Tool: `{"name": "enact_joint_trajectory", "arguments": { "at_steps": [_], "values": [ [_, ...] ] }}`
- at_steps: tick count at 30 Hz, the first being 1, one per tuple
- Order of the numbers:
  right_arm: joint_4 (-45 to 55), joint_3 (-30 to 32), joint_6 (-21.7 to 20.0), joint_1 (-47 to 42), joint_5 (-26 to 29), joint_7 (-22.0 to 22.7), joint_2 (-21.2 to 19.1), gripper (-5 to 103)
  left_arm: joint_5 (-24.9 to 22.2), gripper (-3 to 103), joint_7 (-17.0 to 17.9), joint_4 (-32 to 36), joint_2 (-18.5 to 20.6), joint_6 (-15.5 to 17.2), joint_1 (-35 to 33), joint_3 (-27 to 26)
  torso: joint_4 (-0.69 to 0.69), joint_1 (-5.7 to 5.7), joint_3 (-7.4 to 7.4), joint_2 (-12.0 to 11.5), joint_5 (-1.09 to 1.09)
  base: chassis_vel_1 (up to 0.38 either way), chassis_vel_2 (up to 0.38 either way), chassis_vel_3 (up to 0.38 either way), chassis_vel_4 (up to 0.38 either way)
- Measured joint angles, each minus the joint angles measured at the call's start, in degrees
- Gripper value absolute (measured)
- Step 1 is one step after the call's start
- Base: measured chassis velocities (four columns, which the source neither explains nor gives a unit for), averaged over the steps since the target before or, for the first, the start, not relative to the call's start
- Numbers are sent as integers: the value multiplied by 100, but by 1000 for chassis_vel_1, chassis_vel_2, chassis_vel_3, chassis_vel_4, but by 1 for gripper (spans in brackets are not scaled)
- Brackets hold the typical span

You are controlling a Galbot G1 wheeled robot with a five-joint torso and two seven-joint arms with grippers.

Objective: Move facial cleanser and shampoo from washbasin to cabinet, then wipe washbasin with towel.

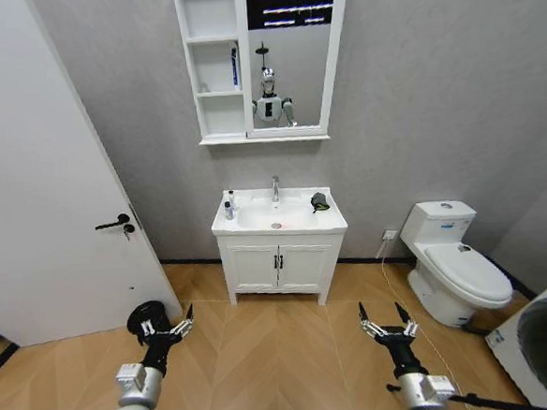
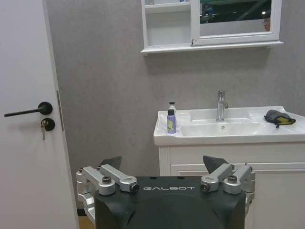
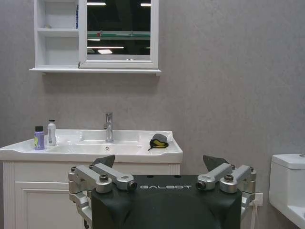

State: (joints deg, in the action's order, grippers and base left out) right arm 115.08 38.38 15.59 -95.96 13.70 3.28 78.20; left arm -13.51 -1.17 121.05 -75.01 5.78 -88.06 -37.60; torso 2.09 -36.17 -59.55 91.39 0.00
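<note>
Washbasin [image 1: 279, 219]: stands against the grey wall on a white two-door vanity cupboard [image 1: 280, 266], well ahead of both arms. Two small bottles near its left rear corner, just beside each other: purple bottle with black cap [image 2: 171, 121] in front, white bottle [image 3: 51, 133] behind; which is cleanser and which shampoo cannot be told. Towel [image 1: 320, 202], dark with a yellowish edge, bunched near the right rear corner. Cabinet [image 1: 217, 63] wall-hung directly above, three open shelves beside the mirror [image 1: 289, 54].

Left gripper [image 1: 166, 327] and right gripper [image 1: 387, 324]: both held out level at about washbasin height, fingers spread wide, holding nothing.

Step in hand, as judged: approach. Drive straight toward the vanity, stopping near enough for the left arm to reach the bottles. Keep clear of the door [image 1: 37, 175] on the left and the toilet [image 1: 454, 265] on the right. Take the front bottle first; grip mid-body, upright, to avoid toppling its neighbour.
</note>
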Motion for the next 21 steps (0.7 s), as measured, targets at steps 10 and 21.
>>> {"name": "enact_joint_trajectory", "arguments": {
  "at_steps": [10,21],
  "values": [
    [42,36,90,-97,12,-28,13,100,34,97,-15,18,6,-28,-58,29,0,0,0,0,0,0,0,0,0],
    [89,70,96,-51,-34,-74,85,100,34,97,-26,-26,0,-46,3,91,0,2,1,2,-1,-18,18,21,-12]
  ]
}}
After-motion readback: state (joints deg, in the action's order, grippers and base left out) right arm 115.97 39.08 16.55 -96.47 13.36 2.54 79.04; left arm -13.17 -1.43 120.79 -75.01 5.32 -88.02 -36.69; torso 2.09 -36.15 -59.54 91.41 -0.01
